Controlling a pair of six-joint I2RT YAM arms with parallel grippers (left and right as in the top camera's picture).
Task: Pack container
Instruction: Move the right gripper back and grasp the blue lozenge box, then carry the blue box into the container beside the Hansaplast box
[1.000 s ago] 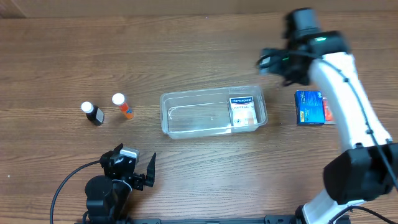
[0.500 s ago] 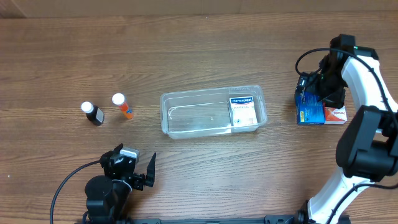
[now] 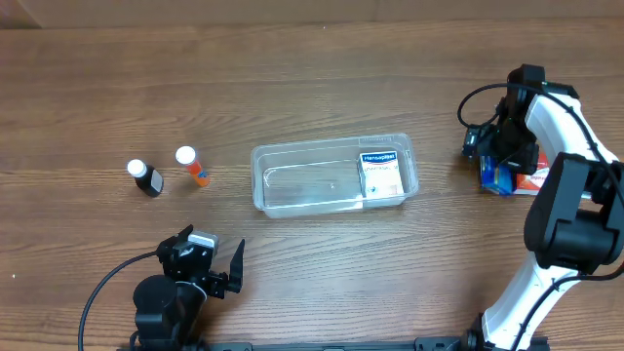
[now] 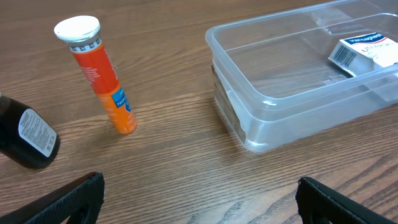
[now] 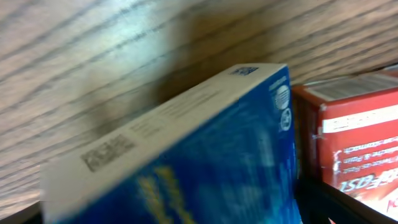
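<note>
The clear container (image 3: pixel 292 185) lies mid-table, and a white box with a blue label (image 3: pixel 382 175) rests in its right end. The left wrist view shows the container (image 4: pixel 249 124) with that box (image 4: pixel 367 53) inside. My left gripper (image 3: pixel 210 265) hovers low near the front left, open and empty (image 4: pixel 199 208). At the right, my right gripper (image 3: pixel 495 159) is down over a blue box (image 3: pixel 497 179). The blue box (image 5: pixel 205 155) fills the gap between the wide-open jaws, and one dark finger (image 5: pixel 329 202) stands between it and a red box (image 5: pixel 354 137).
An orange tube with a white cap (image 3: pixel 193 166) and a dark bottle with a white cap (image 3: pixel 145 177) stand left of the container, the tube (image 4: pixel 99 74) leaning and the bottle (image 4: pixel 28 134) lower left. The red-and-white box (image 3: pixel 532 178) lies right of the blue one.
My right arm swung from the back of the table to the right and came down over the blue box. The left arm, container, tube and bottle have not moved.
</note>
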